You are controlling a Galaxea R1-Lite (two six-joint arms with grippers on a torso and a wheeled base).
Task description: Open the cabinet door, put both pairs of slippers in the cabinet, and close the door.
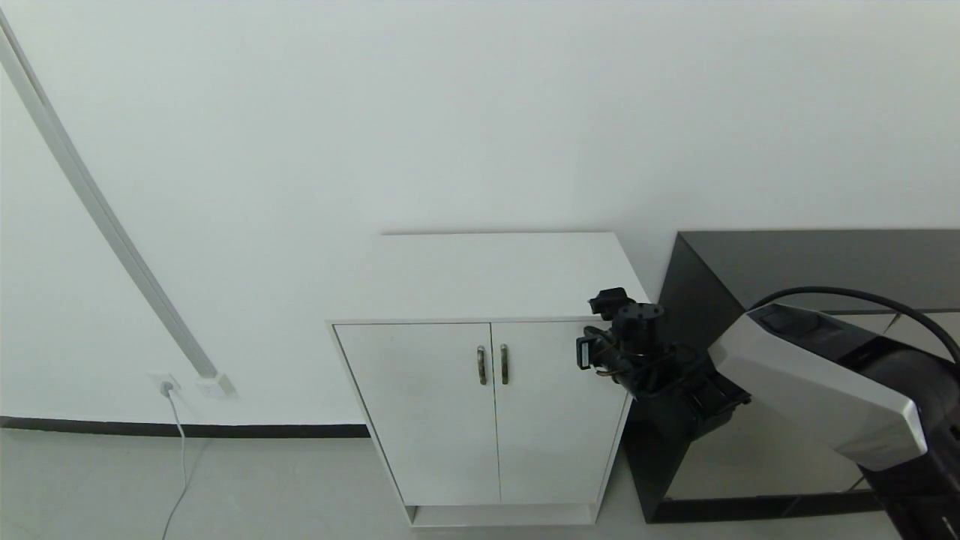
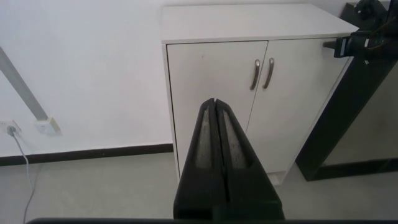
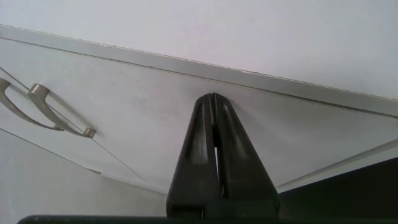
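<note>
Dark unit (image 1: 817,262) stands beside white cabinet (image 1: 487,274), its 2 doors (image 1: 420,405) shut.

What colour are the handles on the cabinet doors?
The handles are silvery grey, clearest in the left wrist view.

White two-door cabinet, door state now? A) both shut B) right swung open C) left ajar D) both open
A: the white two-door cabinet has both doors flush, curved metal handles paired at the centre seam; the black right gripper is shut, near the right door's top.
</note>
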